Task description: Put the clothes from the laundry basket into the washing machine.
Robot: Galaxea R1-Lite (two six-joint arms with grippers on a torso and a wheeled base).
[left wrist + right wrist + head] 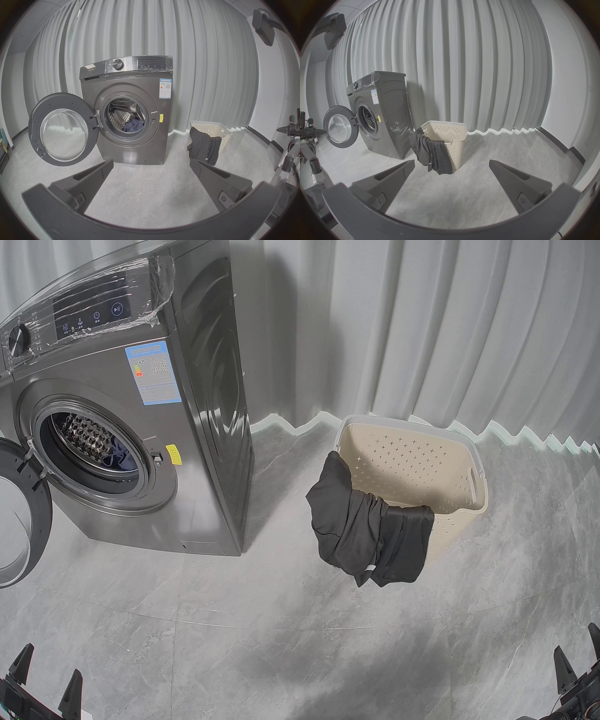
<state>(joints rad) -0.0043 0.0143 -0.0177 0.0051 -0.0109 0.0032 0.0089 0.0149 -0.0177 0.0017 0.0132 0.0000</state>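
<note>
My left gripper (151,162) and right gripper (451,162) hang with jaws apart. A dark grey garment (365,530) drapes over the cream perforated plastic laundry basket's (406,465) rim, beside the open grey metal washing machine (206,427).

A pale pleated curtain (437,334) hangs along the back; the floor (250,627) is grey marble-like tile; a plain white wall (568,103) with a dark skirting board (565,147) stands at one side.

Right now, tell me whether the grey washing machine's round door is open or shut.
Open. The round glass door hangs clear of the grey washing machine, exposing the steel drum and a blue garment inside.
</note>
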